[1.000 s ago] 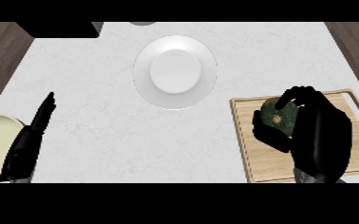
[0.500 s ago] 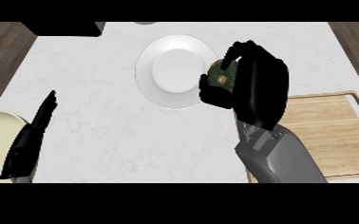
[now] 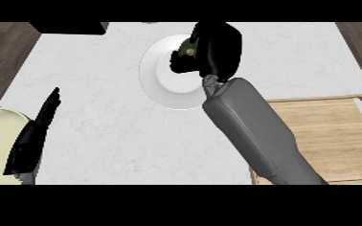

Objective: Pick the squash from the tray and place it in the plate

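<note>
Right hand clamped on squash over plate; left hand open, resting near left edge.

Readable text: we find none anywhere in the frame.
Labels or brands: we see none on any surface.
Numbers or signs: we make out none, from upper left to lower right.

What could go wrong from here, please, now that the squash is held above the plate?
1. The right hand curls round the squash and hides most of it, so its height above the white plate is hard to judge; an early release might let it roll off.
2. The hand sits over the plate's upper right part, so the squash may land near the rim.
</note>
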### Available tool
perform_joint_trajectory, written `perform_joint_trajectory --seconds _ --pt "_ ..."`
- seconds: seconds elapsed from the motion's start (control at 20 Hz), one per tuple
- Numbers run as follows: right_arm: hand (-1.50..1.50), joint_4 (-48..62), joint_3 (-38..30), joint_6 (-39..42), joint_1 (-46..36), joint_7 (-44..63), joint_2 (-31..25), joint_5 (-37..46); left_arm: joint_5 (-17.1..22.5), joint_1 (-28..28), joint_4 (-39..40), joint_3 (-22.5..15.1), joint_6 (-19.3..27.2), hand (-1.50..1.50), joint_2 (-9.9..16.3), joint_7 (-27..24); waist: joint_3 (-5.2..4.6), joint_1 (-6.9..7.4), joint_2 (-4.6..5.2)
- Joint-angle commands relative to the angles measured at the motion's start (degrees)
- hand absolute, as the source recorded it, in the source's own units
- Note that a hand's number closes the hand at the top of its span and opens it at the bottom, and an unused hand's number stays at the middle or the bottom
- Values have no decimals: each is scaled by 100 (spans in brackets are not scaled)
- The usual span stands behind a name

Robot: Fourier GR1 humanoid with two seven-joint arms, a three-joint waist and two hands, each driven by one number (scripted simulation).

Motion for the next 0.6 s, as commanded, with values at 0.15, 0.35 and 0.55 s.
perform_joint_trajectory --seconds 0.15,0.35,0.55 --pt "150 2298 -423 -681 -1163 -461 40 -1121 -60 -229 16 -13 -58 0 26 181 1 109 45" --pt "150 3303 -75 -1384 -1211 -960 41 -1657 -112 -119 237 -50 -64 0 -31 -239 -2 208 75" --pt "150 3416 -490 -2344 -896 -1242 41 -2275 -95 -355 -126 -200 -128 0 -94 219 16 324 138"
